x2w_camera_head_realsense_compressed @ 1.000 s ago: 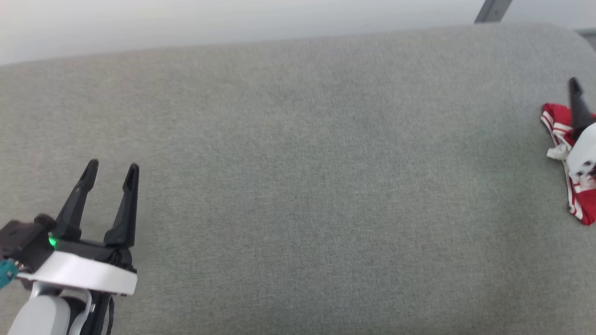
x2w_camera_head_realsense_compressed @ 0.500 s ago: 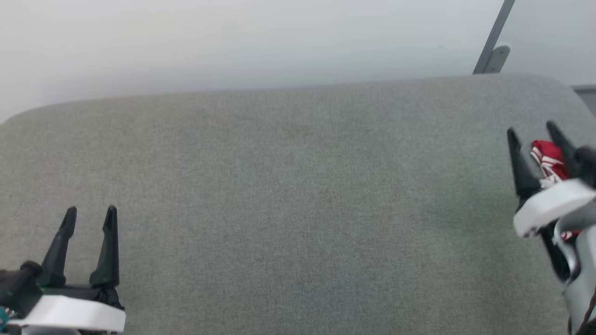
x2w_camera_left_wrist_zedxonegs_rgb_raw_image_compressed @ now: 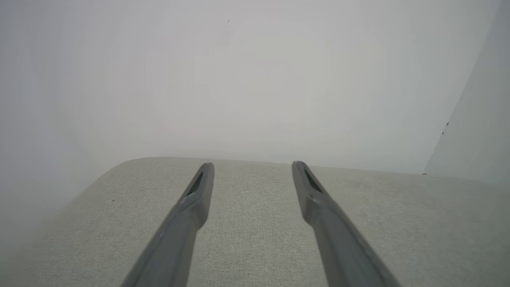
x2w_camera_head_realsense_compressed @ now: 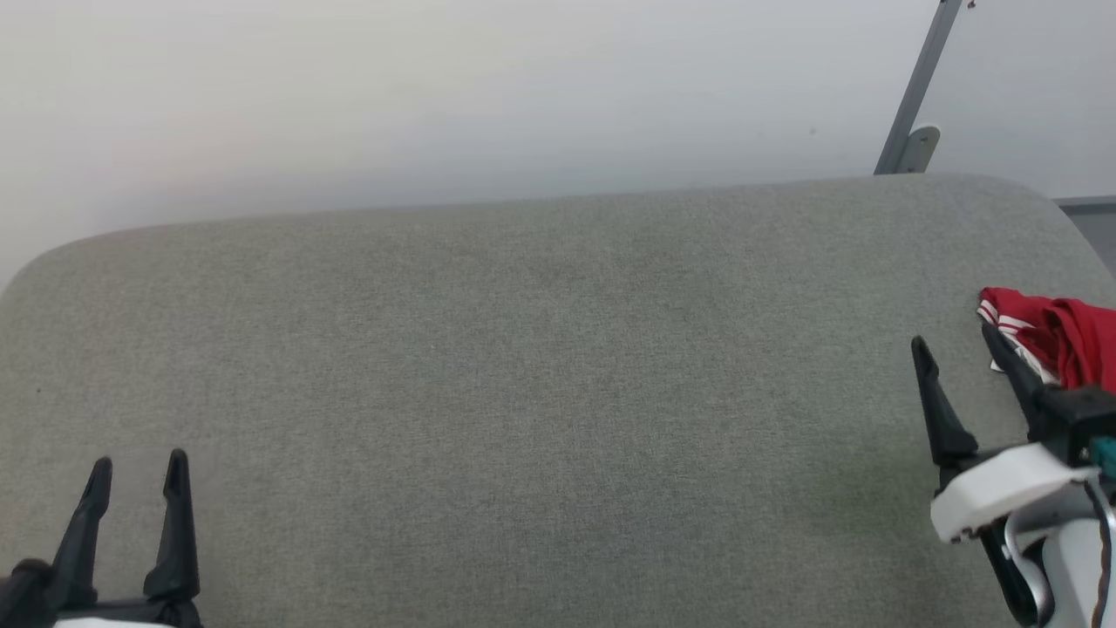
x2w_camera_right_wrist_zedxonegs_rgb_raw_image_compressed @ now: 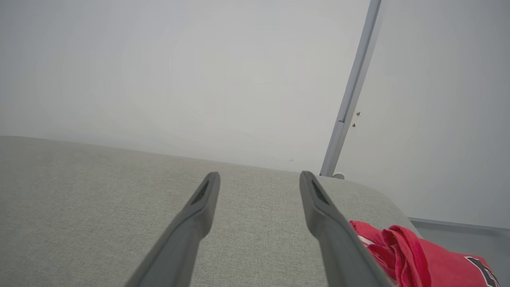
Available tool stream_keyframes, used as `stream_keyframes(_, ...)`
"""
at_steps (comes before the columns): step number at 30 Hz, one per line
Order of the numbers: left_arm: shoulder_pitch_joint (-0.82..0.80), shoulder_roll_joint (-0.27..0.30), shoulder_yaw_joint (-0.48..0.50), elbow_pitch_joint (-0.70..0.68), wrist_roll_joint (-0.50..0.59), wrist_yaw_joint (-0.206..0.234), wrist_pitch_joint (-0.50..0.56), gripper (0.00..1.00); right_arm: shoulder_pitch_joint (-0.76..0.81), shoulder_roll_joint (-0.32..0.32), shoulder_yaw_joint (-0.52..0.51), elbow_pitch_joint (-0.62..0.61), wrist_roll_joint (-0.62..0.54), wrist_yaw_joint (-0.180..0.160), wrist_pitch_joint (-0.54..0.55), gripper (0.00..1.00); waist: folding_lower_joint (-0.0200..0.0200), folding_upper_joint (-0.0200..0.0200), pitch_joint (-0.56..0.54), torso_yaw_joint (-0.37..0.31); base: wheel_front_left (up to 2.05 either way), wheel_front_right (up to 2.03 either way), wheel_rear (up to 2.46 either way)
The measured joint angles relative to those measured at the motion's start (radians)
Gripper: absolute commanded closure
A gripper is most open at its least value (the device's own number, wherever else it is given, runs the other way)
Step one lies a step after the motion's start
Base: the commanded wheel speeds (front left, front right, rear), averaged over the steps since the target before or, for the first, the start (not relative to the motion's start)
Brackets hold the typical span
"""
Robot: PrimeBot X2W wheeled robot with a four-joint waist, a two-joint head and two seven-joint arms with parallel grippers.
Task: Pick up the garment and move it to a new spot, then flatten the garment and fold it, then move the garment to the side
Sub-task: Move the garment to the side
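The garment (x2w_camera_head_realsense_compressed: 1059, 336), red with white striped trim, lies bunched at the far right of the grey padded table (x2w_camera_head_realsense_compressed: 540, 366), cut off by the picture's edge. In the right wrist view the garment (x2w_camera_right_wrist_zedxonegs_rgb_raw_image_compressed: 414, 257) sits at the lower right, with a bit of black lettering showing. My right gripper (x2w_camera_head_realsense_compressed: 955, 347) is open just left of the cloth, holding nothing; its right finger overlaps the cloth's edge. The right gripper (x2w_camera_right_wrist_zedxonegs_rgb_raw_image_compressed: 258, 177) points across bare fabric. At the lower left my left gripper (x2w_camera_head_realsense_compressed: 139, 467) stands open and empty; the left gripper (x2w_camera_left_wrist_zedxonegs_rgb_raw_image_compressed: 252, 166) faces the table's far edge.
A pale wall rises behind the table's rounded far edge. A grey metal post (x2w_camera_head_realsense_compressed: 915, 92) with a bracket stands behind the far right corner, also in the right wrist view as the post (x2w_camera_right_wrist_zedxonegs_rgb_raw_image_compressed: 350, 99). Grey floor (x2w_camera_head_realsense_compressed: 1094, 227) shows past the right edge.
The head camera has tilted up, showing more wall and the table's far edge. My right gripper has drawn back off the garment to its left side. Both grippers sit lower in the picture.
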Motion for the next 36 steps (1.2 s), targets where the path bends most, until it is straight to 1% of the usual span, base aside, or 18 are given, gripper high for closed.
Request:
stream_keyframes(10,0.057,-0.028,0.046,0.003,0.013,0.0,0.0,0.0,0.131,0.037,-0.053,-0.13,-0.02,0.0,-0.003,0.0,-0.0001,0.0,-0.024,0.017,0.0,0.0,0.0)
stream_keyframes(15,0.092,-0.027,0.045,0.002,0.014,0.0,0.0,0.0,0.193,0.061,-0.086,-0.188,-0.021,0.0,-0.003,0.0,0.0,0.0,-0.035,0.026,0.0,0.0,0.0)
stream_keyframes(18,0.117,-0.026,0.03,-0.002,-0.007,0.0,0.0,0.0,0.232,0.068,-0.096,-0.218,-0.019,0.0,-0.003,0.0,0.0,0.0,-0.043,0.033,0.0,0.0,0.0)
stream_keyframes(29,0.15,-0.018,0.005,0.007,-0.045,0.0,0.0,0.0,0.295,0.089,-0.132,-0.256,-0.014,0.0,-0.003,0.0,0.0,0.0,-0.052,0.048,0.0,0.0,0.0)
stream_keyframes(36,0.151,-0.013,-0.003,0.017,-0.05,0.0,0.0,0.0,0.314,0.108,-0.145,-0.264,-0.019,0.0,-0.003,0.0,0.0,0.0,-0.054,0.057,0.0,0.0,0.0)
